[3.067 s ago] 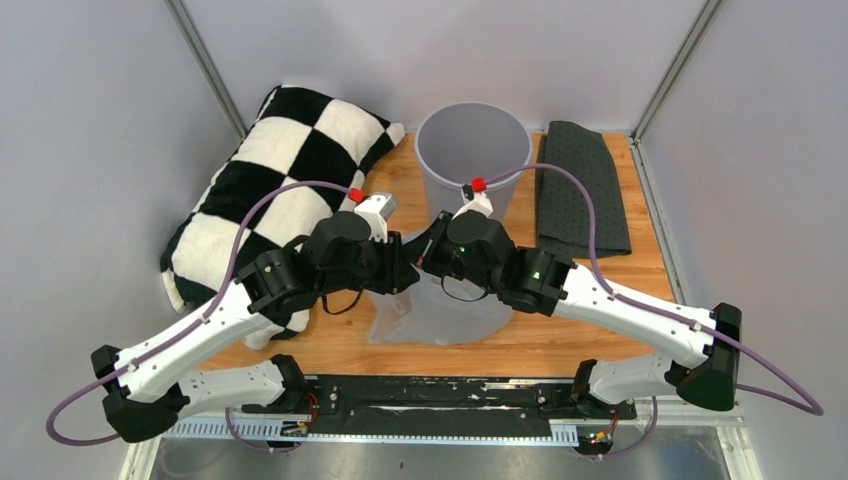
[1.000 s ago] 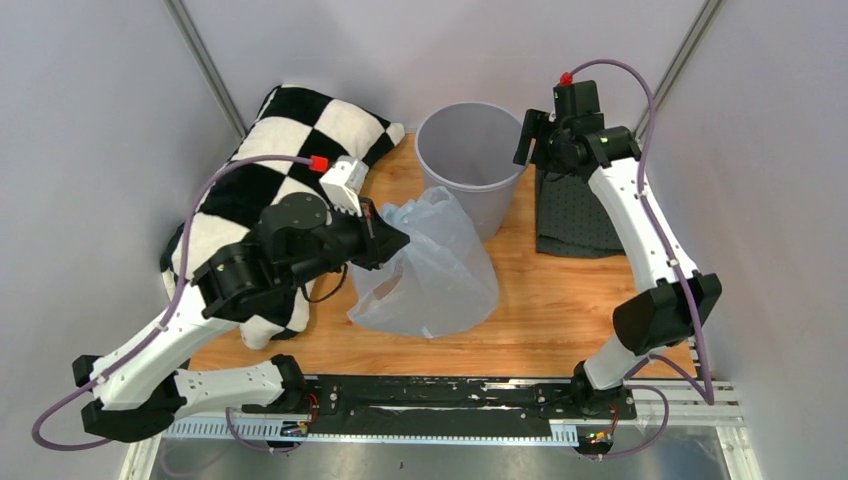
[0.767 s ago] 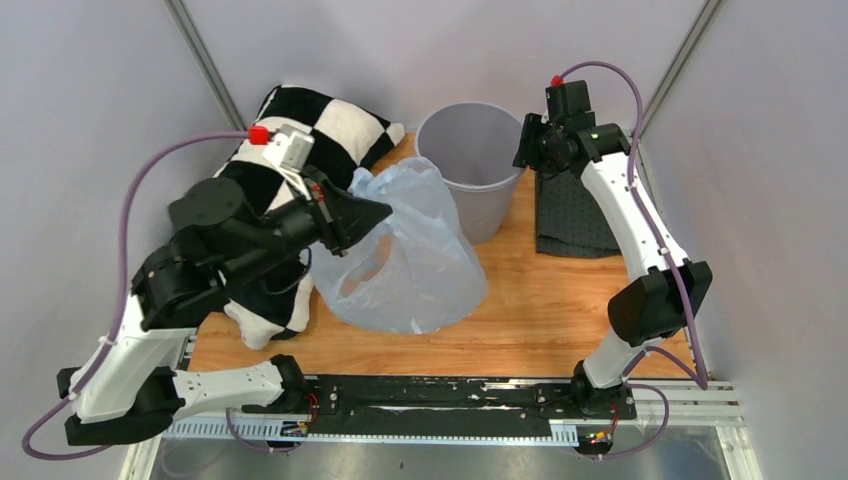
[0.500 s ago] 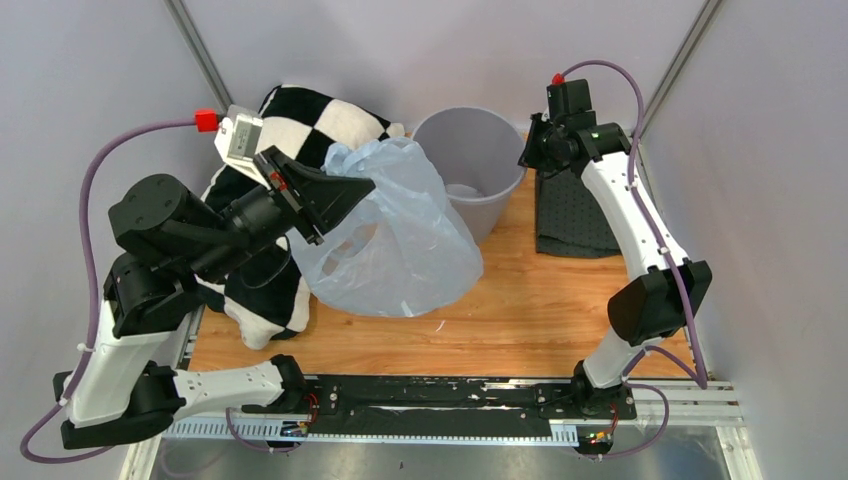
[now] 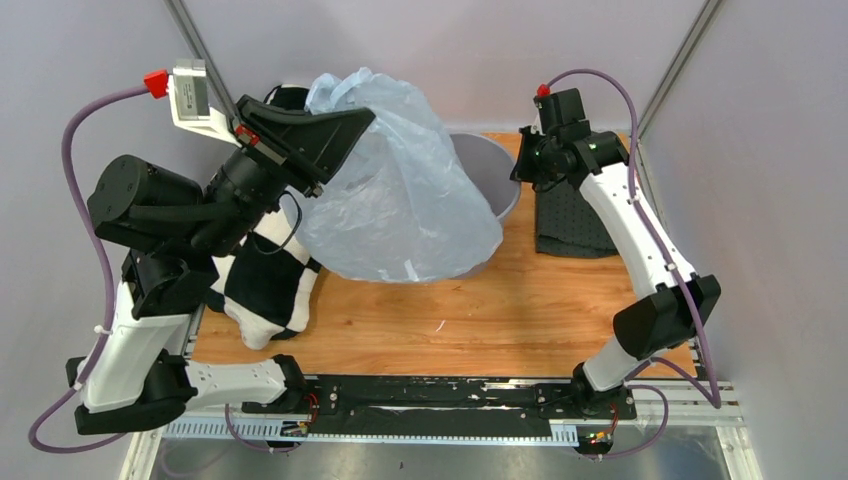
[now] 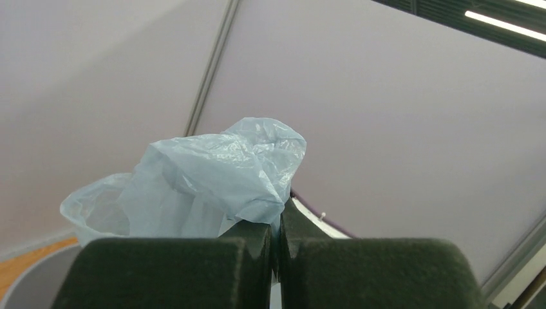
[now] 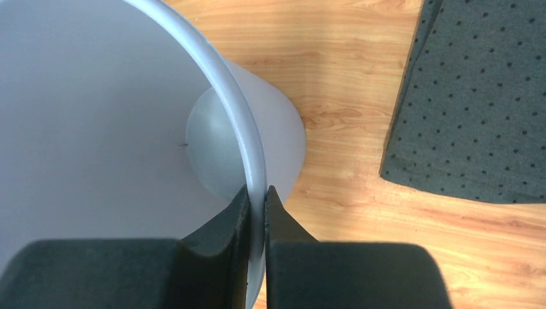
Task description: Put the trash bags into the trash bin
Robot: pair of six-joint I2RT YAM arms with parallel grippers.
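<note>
Since the earlier frame the left arm has risen toward the upper left of the top view, carrying the trash bag (image 5: pixel 410 200) up off the bench (image 5: pixel 500 320), and the right arm has come in onto the trash bin (image 5: pixel 505 205).

The left end effector (image 5: pixel 345 125) is fully closed, pinching a bunched fold at the top of the bag. In the left wrist view the crumpled pale blue plastic (image 6: pixel 212 180) sticks up out of the closed left end effector (image 6: pixel 277 225). From there the bag billows down and to the right in a wide cone across the centre of the top view, covering most of the bin's mouth, and its lower hem hangs high above the wood.

The right end effector (image 5: pixel 520 170) sits at the bin's right rim in the upper centre-right. In the right wrist view it (image 7: pixel 256 199) is nearly closed, one finger inside and one outside the grey rim (image 7: pixel 238 122), gripping it.

A checkered pillow (image 5: pixel 265 285) lies at the left of the bench, partly hidden by the left arm. A dark dotted cloth (image 5: pixel 575 220) lies flat just right of the bin, seen also at the upper right of the right wrist view (image 7: pixel 476 96).
</note>
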